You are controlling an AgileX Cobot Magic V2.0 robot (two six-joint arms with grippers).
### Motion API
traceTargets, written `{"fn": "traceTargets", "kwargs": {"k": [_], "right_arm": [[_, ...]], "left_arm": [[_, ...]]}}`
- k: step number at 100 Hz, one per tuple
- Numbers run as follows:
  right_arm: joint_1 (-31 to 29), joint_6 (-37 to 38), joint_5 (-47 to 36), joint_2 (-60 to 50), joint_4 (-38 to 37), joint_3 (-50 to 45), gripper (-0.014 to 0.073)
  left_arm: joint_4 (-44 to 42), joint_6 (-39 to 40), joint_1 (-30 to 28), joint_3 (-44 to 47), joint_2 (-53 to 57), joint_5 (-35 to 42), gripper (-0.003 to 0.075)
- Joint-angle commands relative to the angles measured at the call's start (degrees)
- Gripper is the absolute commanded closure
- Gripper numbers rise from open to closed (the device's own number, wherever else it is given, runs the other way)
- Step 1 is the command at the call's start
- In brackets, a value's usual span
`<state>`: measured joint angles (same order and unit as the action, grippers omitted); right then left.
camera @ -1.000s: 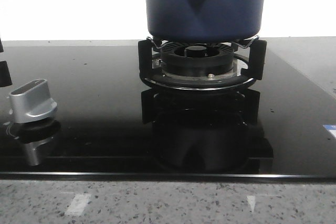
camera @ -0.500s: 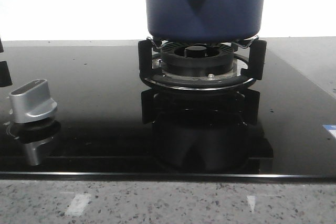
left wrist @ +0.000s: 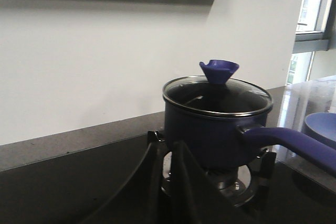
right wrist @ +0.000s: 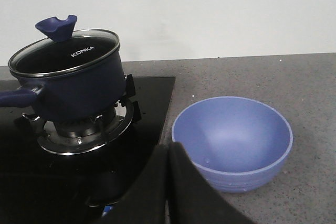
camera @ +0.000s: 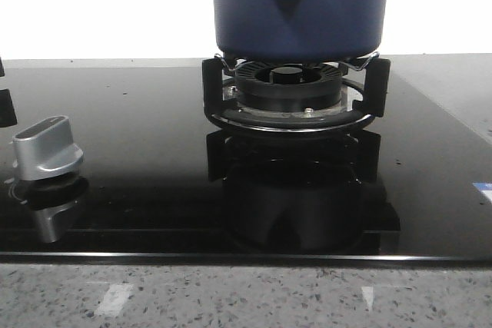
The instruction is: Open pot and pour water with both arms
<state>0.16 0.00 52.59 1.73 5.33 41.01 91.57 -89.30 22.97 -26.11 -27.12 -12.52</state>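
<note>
Both claws idle, fingers pressed together and holding nothing: left claw [left wrist: 167, 182], right claw [right wrist: 169, 182].
I see the pot [right wrist: 71, 85] on the burner grate [right wrist: 86, 129], glass lid [left wrist: 218, 95] on, well apart from either claw. Risks: lid knob [left wrist: 219, 69] slipping from narrow fingers; long handle [left wrist: 291, 142] tipping; spill missing the bowl [right wrist: 232, 140] onto the bench [right wrist: 294, 77].

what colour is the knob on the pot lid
Dark navy blue, matching the pot. The lid knob shows best in the right wrist view.
</note>
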Motion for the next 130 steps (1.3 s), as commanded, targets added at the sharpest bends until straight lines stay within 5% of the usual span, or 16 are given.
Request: {"fn": "traceTargets", "kwargs": {"k": [1, 43, 106, 118, 130], "right_arm": [[0.2, -0.5, -4.1, 1.0, -0.5, 1.1, 0.0662], [0.2, -0.5, -4.1, 1.0, -0.5, 1.1, 0.0662], [0.2, -0.5, -4.1, 1.0, -0.5, 1.1, 0.0662], [0.2, -0.5, -4.1, 1.0, -0.5, 1.1, 0.0662], [0.2, -0.5, -4.1, 1.0, -0.5, 1.1, 0.0662]], "left_arm": [[1.4, 0.5, 0.1, -1.7, -0.2, -2.7, 0.074], [1.4, 0.5, 0.3, -1.7, -0.2, -3.2, 0.074], [-4.3, -1.9, 0.3, -0.7, -1.0, 6.7, 0.0741], [-25.9, 17.3, 0.3, -0.4, -1.0, 9.7, 0.074], [-69.1, 62.7, 0.3, 1.3, -1.0, 14.1, 0.074]]}}
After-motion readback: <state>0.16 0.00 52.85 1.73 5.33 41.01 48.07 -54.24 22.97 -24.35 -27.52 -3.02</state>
